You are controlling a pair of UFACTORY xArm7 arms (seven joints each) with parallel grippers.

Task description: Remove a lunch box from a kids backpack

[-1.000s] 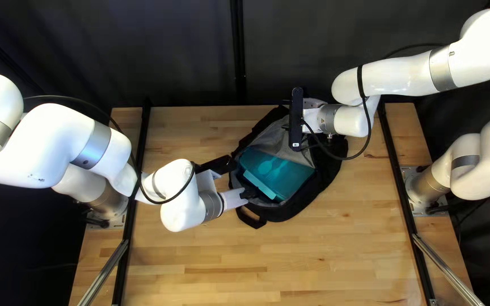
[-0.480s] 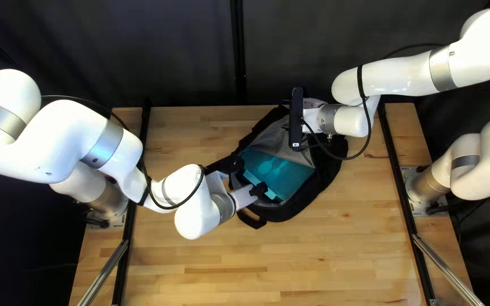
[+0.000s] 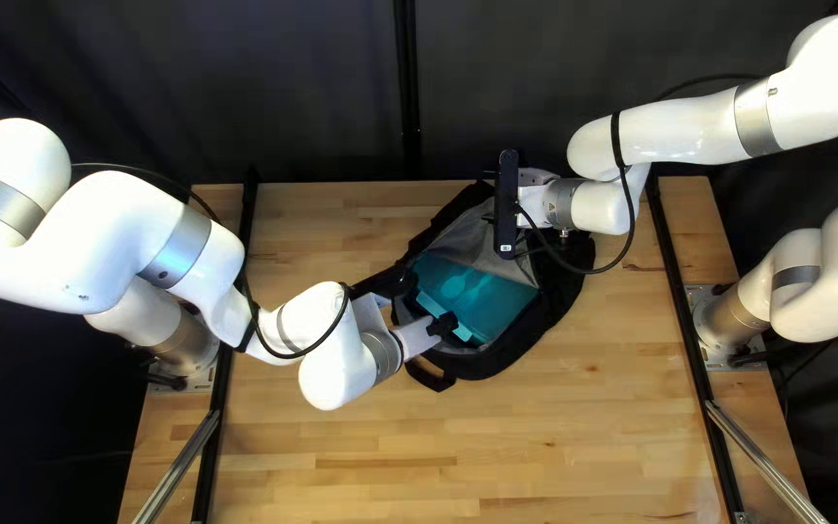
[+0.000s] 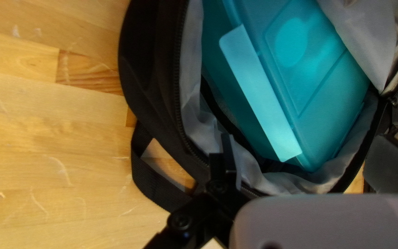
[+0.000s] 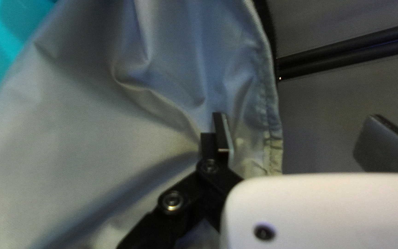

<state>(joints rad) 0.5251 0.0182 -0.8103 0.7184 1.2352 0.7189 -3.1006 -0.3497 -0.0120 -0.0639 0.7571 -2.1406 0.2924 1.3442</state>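
Left gripper (image 4: 307, 143) at the lunch box (image 4: 328, 87), right at the lining.
Nearest, the desk (image 3: 497, 437) carries the backpack (image 3: 477, 367), its strap loop (image 3: 429, 376) toward the near edge; the left gripper's fingers stand apart over the zipped rim, close to the teal box's pale edge flap (image 4: 263, 97), perhaps because that offers a graspable lip. The lunch box lies tilted inside the open bag, none of it gripped. Farther back, the right gripper (image 5: 298, 124) is also open, one finger against the grey lining (image 5: 93, 92), seemingly to keep that side out of the box's way, though the contact is hard to judge. Beyond hangs the dark curtain (image 3: 293, 97).
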